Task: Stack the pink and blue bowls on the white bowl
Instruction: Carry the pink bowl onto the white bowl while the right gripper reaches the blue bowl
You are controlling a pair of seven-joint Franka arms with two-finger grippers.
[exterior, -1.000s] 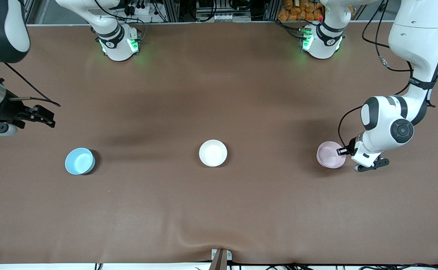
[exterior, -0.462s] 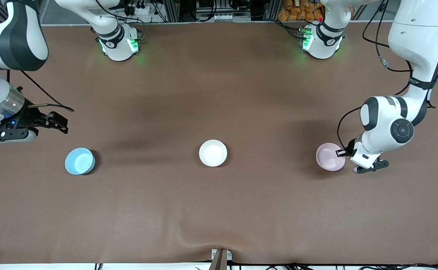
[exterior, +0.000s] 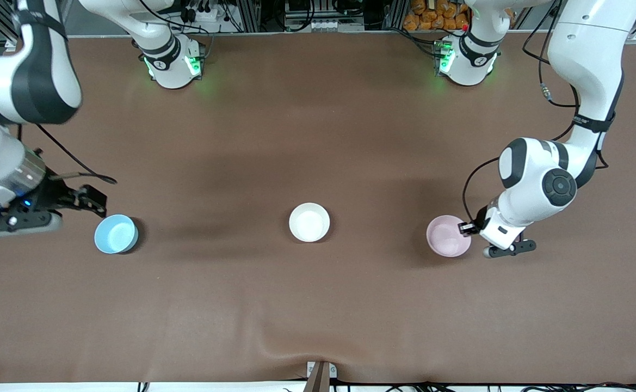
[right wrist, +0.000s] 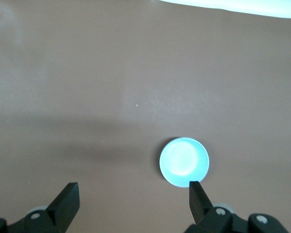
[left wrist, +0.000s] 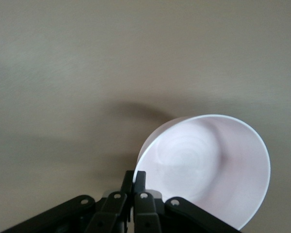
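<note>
The pink bowl (exterior: 448, 236) is held by its rim in my left gripper (exterior: 465, 227), which is shut on it, toward the left arm's end of the table. In the left wrist view the fingers (left wrist: 135, 180) pinch the rim of the pink bowl (left wrist: 208, 167). The white bowl (exterior: 309, 222) sits upright at the table's middle. The blue bowl (exterior: 115, 233) sits toward the right arm's end. My right gripper (exterior: 86, 201) is open and empty, over the table just beside the blue bowl. The right wrist view shows the blue bowl (right wrist: 184, 162) by one open fingertip (right wrist: 199, 194).
The brown table mat (exterior: 318, 305) has a wrinkle at its near edge. A small metal bracket (exterior: 320, 373) sits at the middle of that edge. The arm bases (exterior: 172, 60) stand along the edge farthest from the front camera.
My left gripper has carried the pink bowl toward the white bowl. My right gripper has come down and closer to the blue bowl.
</note>
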